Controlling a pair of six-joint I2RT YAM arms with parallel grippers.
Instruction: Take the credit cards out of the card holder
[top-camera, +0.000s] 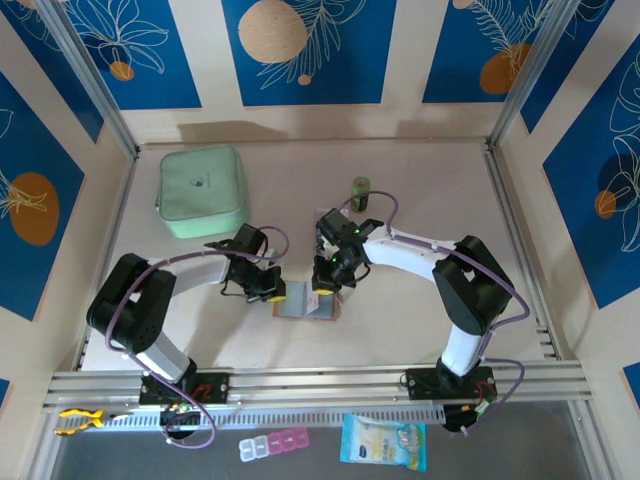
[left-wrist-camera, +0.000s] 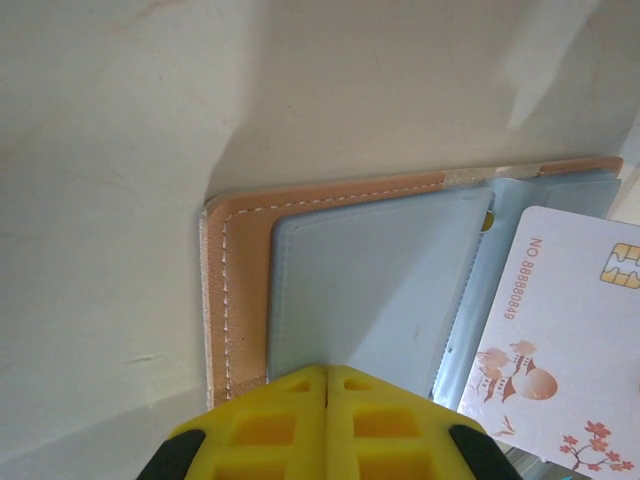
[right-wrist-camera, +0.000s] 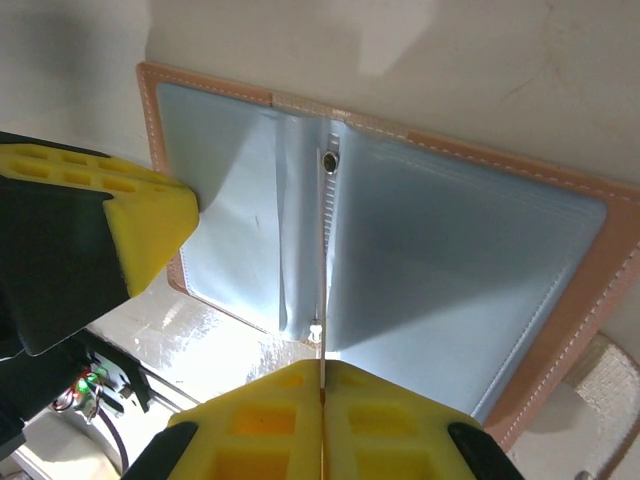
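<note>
The card holder (top-camera: 293, 301) lies spread open on the table, with a tan border (left-wrist-camera: 245, 215) and grey-blue pockets (right-wrist-camera: 450, 260). My left gripper (top-camera: 271, 289) is shut on the card holder. Its tips (left-wrist-camera: 327, 375) pinch the holder's left pocket, and its yellow finger (right-wrist-camera: 150, 225) shows in the right wrist view. My right gripper (top-camera: 335, 279) is shut on one credit card (left-wrist-camera: 560, 330), held upright over the holder's fold. The card's visible face is white, with a chip, a number and red-brown drawings. In the right wrist view the card (right-wrist-camera: 322, 270) is a thin edge between my fingertips (right-wrist-camera: 322, 375).
A mint-green zip case (top-camera: 202, 190) lies at the back left and a small green cylinder (top-camera: 360, 189) at the back middle. Below the near rail (top-camera: 320, 382) sit a pill box (top-camera: 275, 443), a blue snack packet (top-camera: 383, 442) and a yellow tool (top-camera: 80, 418).
</note>
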